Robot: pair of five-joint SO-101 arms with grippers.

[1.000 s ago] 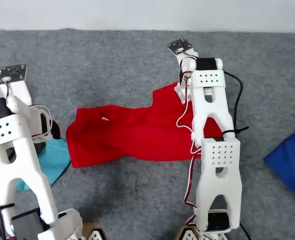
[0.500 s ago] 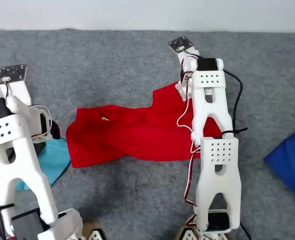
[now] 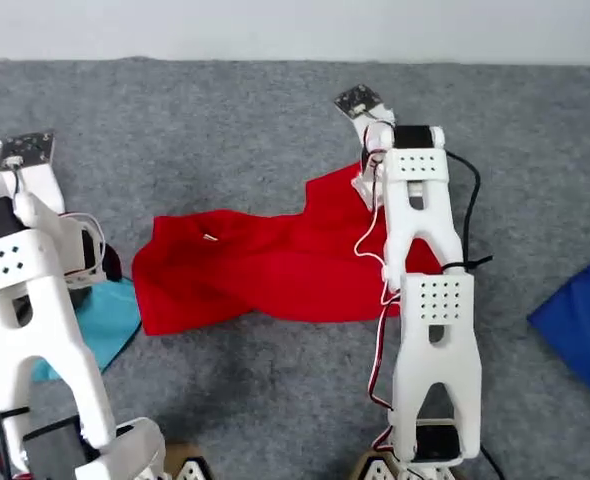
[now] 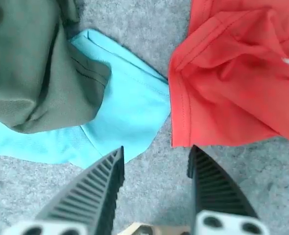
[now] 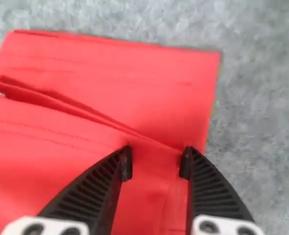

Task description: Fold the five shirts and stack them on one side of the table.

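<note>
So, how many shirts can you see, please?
4: red shirt mid-table; turquoise shirt beside it; dark olive shirt overlapping the turquoise one; blue shirt at the far right. Others may be hidden.

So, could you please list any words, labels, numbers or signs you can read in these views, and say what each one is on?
No text can be read in any view.
White tag on the red shirt: too small to show any print.
Teal shirt, dark green cloth and blue cloth: no lettering visible.
</note>
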